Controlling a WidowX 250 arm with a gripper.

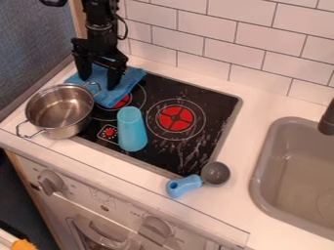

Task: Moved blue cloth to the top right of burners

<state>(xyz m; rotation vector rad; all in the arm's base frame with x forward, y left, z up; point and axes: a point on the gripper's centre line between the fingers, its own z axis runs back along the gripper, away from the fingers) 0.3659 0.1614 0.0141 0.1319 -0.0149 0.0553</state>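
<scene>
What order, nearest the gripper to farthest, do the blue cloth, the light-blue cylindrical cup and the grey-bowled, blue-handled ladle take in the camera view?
1. Blue cloth: under the gripper.
2. Cup: on the black stovetop.
3. Ladle: by the stovetop's front right corner.

Left, a two-handled metal pot [61, 112]; to its right, a light-blue cup [132, 129]; nearer and farther right, a grey scoop with a blue handle [205, 180]; right side, a grey sink [259, 193] and dark tap [327, 121]; far side, white wall tiles [254, 44]; near side, a pale front panel [127, 211] with knobs [50, 182]
</scene>
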